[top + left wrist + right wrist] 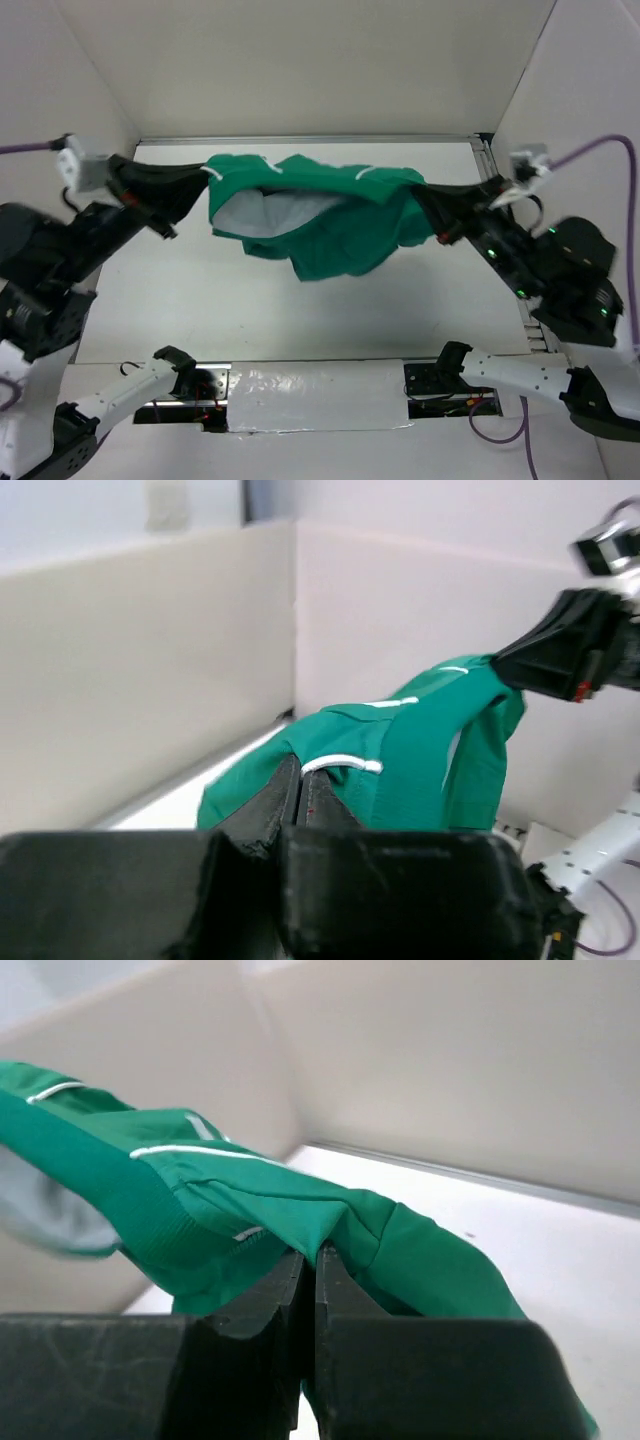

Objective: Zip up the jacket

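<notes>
white table (200, 310), green jacket (345, 235) aloft

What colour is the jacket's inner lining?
White lining inside the green jacket; clearest from the top external view.

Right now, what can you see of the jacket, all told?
The jacket is soft green fabric with white piping, and a pale lining shows where it gapes open. It hangs stretched between the left gripper and the right gripper, each shut on an edge, the middle sagging in folds. No zipper or patch can be made out.
</notes>
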